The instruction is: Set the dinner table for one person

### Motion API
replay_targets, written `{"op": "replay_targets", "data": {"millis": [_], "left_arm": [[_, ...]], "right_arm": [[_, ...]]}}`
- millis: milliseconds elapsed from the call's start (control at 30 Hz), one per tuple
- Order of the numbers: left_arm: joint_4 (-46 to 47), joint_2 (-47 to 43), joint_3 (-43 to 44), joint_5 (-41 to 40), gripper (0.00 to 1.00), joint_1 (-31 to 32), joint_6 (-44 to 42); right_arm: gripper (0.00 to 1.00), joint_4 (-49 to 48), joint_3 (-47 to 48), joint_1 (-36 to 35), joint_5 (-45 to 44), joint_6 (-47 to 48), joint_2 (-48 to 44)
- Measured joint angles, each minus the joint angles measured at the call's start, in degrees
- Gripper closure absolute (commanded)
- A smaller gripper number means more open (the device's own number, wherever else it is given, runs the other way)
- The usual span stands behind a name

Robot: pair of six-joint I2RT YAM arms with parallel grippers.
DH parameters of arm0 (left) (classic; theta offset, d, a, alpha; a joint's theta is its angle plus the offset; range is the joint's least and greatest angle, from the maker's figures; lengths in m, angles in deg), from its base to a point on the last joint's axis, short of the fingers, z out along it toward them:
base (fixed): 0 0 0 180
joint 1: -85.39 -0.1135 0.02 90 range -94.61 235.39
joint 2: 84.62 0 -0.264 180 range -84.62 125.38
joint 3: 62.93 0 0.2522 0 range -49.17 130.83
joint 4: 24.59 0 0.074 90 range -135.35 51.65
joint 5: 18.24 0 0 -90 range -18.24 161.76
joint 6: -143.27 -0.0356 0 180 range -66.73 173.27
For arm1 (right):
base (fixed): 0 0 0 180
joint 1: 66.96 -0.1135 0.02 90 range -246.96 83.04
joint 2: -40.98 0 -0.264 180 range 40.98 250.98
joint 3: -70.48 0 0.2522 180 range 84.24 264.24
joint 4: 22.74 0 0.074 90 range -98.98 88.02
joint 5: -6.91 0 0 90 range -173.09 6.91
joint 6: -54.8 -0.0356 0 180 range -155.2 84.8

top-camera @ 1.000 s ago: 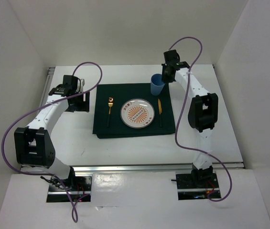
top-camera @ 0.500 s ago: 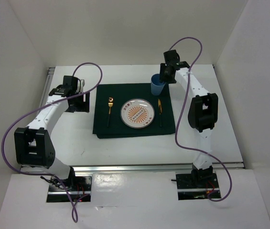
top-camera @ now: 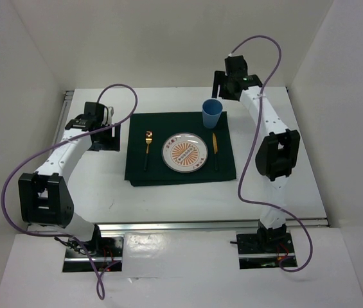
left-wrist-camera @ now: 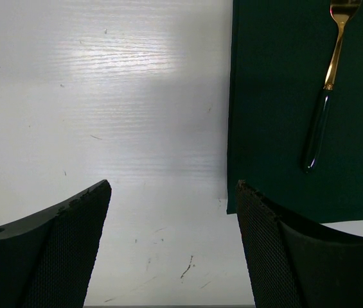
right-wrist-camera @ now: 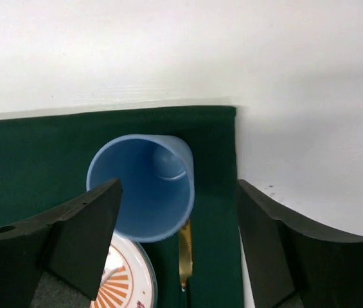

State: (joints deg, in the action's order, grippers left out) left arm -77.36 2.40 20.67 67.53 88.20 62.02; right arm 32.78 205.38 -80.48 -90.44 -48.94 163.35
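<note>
On the white dinner table lies a dark green cloth. On it sit a gold fork at the left, an orange-patterned plate in the middle and a gold knife at the right. A blue cup stands upright at the cloth's far right corner. My right gripper hangs open above and behind the blue cup, holding nothing. Left of the cloth, my left gripper is open over bare table, with the fork off to its right.
White walls close in the table on the left, back and right. Aluminium rails run along the left edge and the near edge. Purple cables loop above both arms.
My right gripper has opened, let go of the blue cup and lifted up and back toward the far wall. The cup stays standing on the cloth. The left arm has not moved.
</note>
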Motion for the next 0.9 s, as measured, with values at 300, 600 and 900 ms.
{"op": "replay_targets", "data": {"millis": [300,600,900], "left_arm": [[1.3,-3.1,-2.4,-0.4,0.16,-0.7,-1.4],[2.1,-7.2,-5.0,-1.5,0.16,-3.2,-2.6],[0.0,-10.5,-5.8,-5.1,0.16,-5.0,-3.1]], "right_arm": [[0.00,-2.6,-25.1,7.6,0.1,-0.9,-31.4],[0.00,1.9,-50.3,15.6,6.1,-8.3,-58.9],[0.00,9.9,-63.3,15.5,7.3,-18.7,-76.7]]}}
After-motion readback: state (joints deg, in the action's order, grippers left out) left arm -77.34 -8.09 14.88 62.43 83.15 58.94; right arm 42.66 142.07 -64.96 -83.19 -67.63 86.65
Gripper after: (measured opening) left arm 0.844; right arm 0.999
